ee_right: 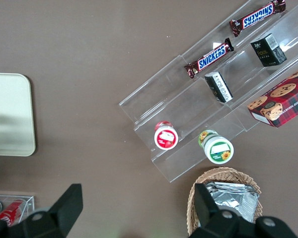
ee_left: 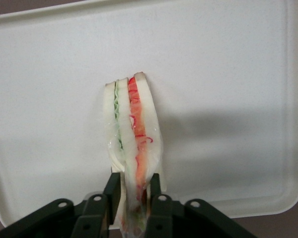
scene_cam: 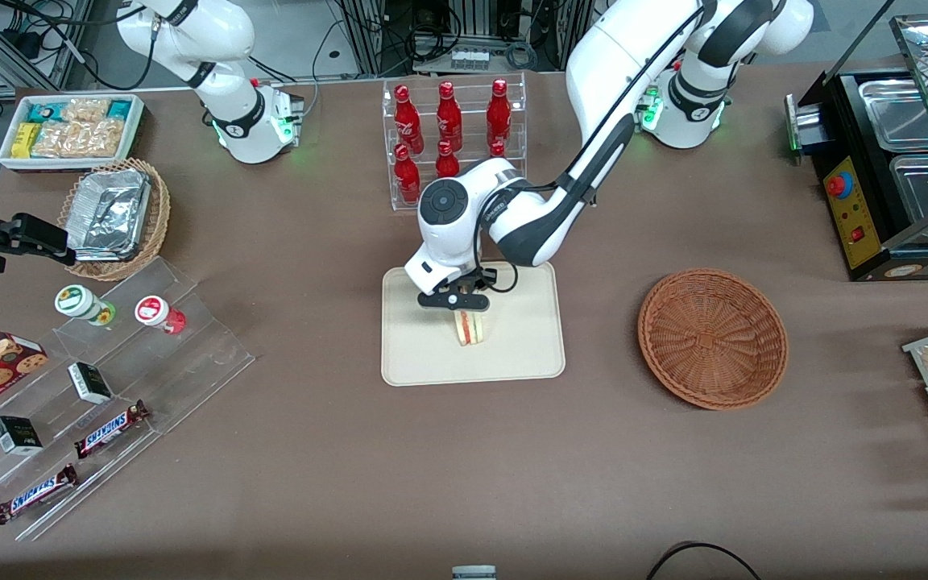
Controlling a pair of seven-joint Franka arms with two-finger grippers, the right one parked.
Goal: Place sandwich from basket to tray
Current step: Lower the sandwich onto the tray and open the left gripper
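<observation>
The sandwich [scene_cam: 470, 329] is a wedge of pale bread with red-orange and green filling. It stands on its edge over the middle of the cream-beige tray [scene_cam: 528, 354]. My left gripper [scene_cam: 461, 310] is shut on the sandwich from above, one finger on each bread face. The left wrist view shows the black fingers [ee_left: 112, 184] on either side of the sandwich [ee_left: 131, 124] above the tray [ee_left: 228, 74]. I cannot tell whether the sandwich rests on the tray or hangs just above it. The reddish-brown wicker basket [scene_cam: 712, 338] lies empty beside the tray, toward the working arm's end of the table.
A clear rack of red bottles [scene_cam: 452, 129] stands farther from the front camera than the tray. Toward the parked arm's end are a clear stepped stand with snack bars and cups [scene_cam: 101, 379], a lighter wicker basket with foil containers [scene_cam: 113, 217] and a white snack bin [scene_cam: 69, 129]. A black warmer [scene_cam: 891, 169] stands at the working arm's end.
</observation>
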